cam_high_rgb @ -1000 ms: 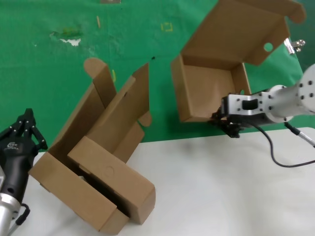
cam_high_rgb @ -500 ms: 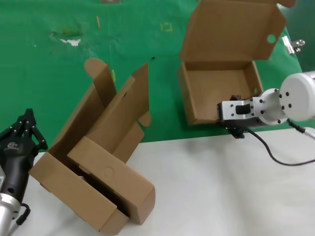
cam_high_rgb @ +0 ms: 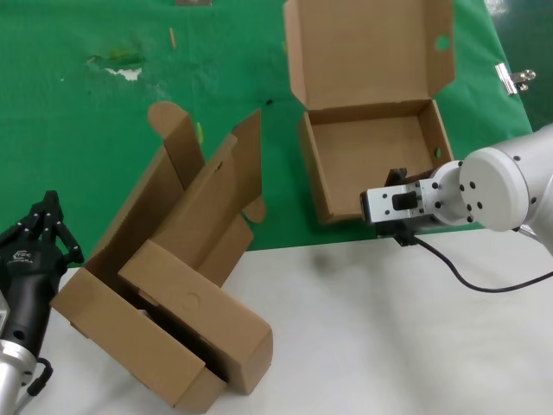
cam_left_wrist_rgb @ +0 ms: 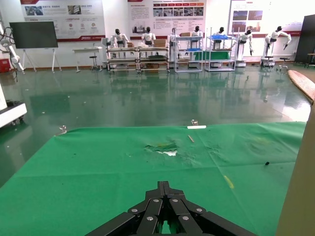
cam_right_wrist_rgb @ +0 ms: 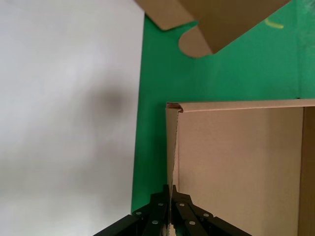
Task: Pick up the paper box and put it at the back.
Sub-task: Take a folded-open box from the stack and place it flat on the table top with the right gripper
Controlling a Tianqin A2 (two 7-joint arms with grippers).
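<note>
Right claw point(cam_right_wrist_rgb: 170, 216) pinches paper box point(cam_high_rgb: 367, 160) wall

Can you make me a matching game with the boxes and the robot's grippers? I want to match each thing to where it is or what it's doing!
Things:
1. paper box
2. right gripper
3. left gripper
4. two other boxes

Places or states:
A. shut, holding nothing, low at the robot's left
B. lid up, on the green cloth
C. pinching a box's front wall
D. tumbled together, mostly on the white surface

Pairs: 1-B, 2-C, 3-A, 4-D
</note>
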